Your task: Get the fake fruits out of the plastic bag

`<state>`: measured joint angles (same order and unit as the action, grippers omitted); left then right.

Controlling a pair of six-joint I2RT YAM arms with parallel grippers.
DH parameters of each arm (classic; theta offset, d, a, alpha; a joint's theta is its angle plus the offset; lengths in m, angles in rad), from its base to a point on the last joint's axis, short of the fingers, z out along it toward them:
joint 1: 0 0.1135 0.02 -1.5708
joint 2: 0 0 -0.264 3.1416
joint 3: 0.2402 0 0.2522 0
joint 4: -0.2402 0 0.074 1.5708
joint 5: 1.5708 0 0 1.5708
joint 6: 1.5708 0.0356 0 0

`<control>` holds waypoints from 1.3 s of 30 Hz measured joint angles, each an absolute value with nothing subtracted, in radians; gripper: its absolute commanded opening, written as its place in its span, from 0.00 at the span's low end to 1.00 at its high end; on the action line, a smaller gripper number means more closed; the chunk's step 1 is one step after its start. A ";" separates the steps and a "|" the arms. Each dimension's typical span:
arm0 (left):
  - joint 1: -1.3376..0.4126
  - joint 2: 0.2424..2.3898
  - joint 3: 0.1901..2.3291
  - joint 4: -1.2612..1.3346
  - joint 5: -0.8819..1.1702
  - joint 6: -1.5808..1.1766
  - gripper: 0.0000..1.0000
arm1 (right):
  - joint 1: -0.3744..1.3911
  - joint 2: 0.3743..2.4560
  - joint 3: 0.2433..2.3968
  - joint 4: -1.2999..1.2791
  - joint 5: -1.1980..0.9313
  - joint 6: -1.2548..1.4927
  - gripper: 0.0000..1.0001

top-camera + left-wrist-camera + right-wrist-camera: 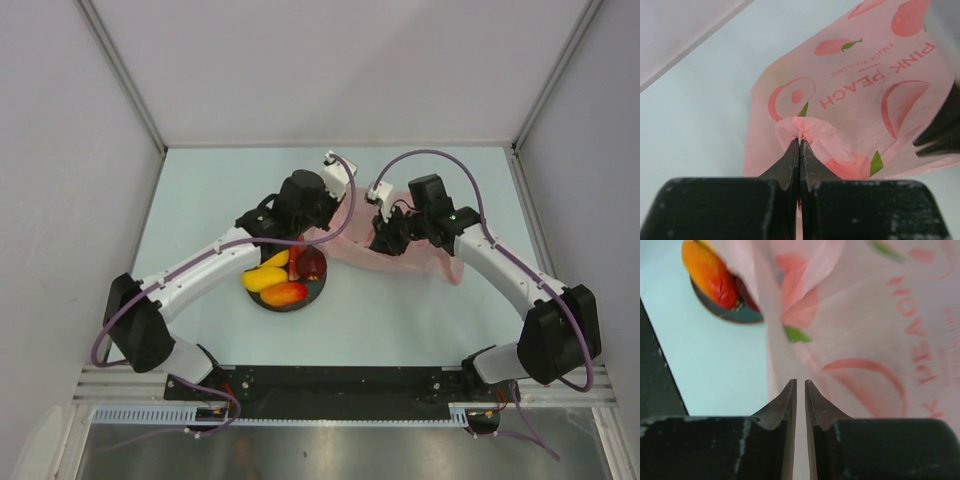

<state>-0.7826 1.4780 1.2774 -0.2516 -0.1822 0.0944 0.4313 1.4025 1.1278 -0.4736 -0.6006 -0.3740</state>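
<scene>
Fake fruits (pixel 280 286) sit heaped on a dark blue plate (pixel 316 293) left of centre on the pale table (pixel 200 200). Among them are a yellow mango shape (pixel 263 278), a red-orange mango shape (pixel 287 294) and a dark red piece (pixel 311 263). All of those in sight lie outside the plastic bag (pixel 420 262). The left arm (pixel 200 270) sweeps in from the near left corner and passes over the plate's far edge.

Just right of the plate, the left gripper (pixel 799 142) is clenched on a bunched pinch of pink film at the bag's left end. The wrist view shows the jaws pressed flat together with the crinkled fold standing up from their tips. From there the translucent bag, printed with peaches and the words PINK PEACH, spreads across the middle of the table and out to the right, crumpled and low.

The right gripper (pixel 800 385) is over the bag's near side, near the left one but apart from it. Its jaws are drawn almost together, with only a thin slit between them. Whether any film is caught in that slit cannot be told. Past the bag's edge, the right wrist camera catches the plate's rim and the red-orange fruit.
</scene>
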 measured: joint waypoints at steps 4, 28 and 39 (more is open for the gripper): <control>-0.778 1.486 1.299 -0.248 -0.189 0.095 0.01 | 0.442 1.402 1.095 -0.550 -0.606 -0.423 0.14; -0.778 1.398 1.188 -0.247 -0.209 0.126 0.00 | 0.410 1.621 1.092 -0.070 -0.308 -0.265 0.61; -0.778 1.378 1.075 -0.187 -0.285 0.168 0.00 | 0.456 1.781 1.092 0.025 -0.365 -0.184 0.92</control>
<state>-0.7784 1.3781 1.0748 -0.1875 -0.2852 0.1684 0.4564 1.7805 1.0924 0.0250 -0.3649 -0.1841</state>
